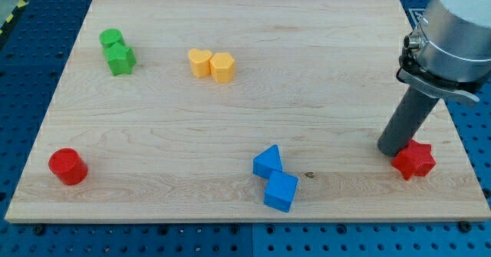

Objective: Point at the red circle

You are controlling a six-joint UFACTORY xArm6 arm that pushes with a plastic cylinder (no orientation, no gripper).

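Note:
The red circle is a short red cylinder near the board's bottom-left corner. My tip is far from it, at the view's right, resting just left of a red star block and touching or nearly touching it. The rod rises up and to the right to the grey arm body.
A green circle and a green star sit together at the top left. A yellow heart and a yellow hexagon touch at top centre. A blue triangle and a blue cube touch at bottom centre. The wooden board lies on a blue perforated table.

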